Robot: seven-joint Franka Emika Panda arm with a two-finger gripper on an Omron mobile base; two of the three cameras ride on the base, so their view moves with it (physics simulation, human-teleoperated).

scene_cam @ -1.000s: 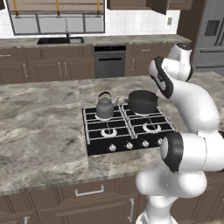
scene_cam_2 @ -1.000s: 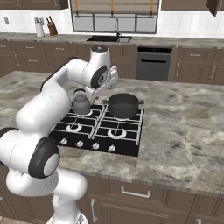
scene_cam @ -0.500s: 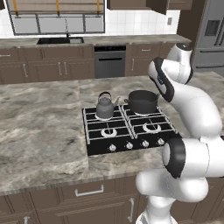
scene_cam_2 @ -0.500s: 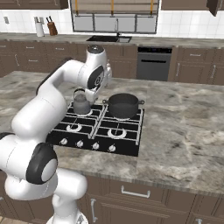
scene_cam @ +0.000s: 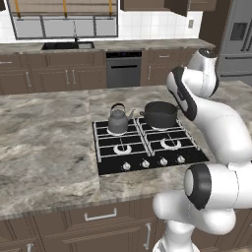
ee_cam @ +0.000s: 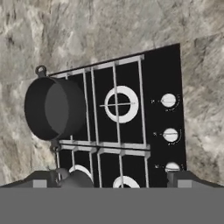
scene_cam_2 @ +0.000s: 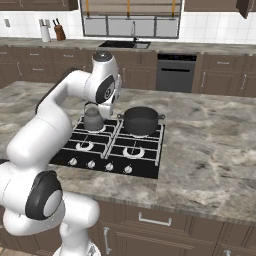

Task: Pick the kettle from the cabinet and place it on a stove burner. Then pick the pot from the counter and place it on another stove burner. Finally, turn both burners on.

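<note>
Your kettle [scene_cam: 118,120] sits on the cooktop's [scene_cam: 147,147] 10 o'clock burner, the pot [scene_cam: 160,114] on the 2 o'clock one — tabletop [scene_cam: 44,142] all around. The hand's grip state — open and empty.

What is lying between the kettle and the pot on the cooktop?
Nothing lies between them. In the left base view the kettle and the pot stand apart on the two rear burners, with bare black grate between.

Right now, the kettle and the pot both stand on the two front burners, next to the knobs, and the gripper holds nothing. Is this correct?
Not quite: the kettle and the pot stand on the two rear burners, away from the knobs, as the left base view shows. The front burners are bare. In the hand view the gripper holds nothing.
</note>
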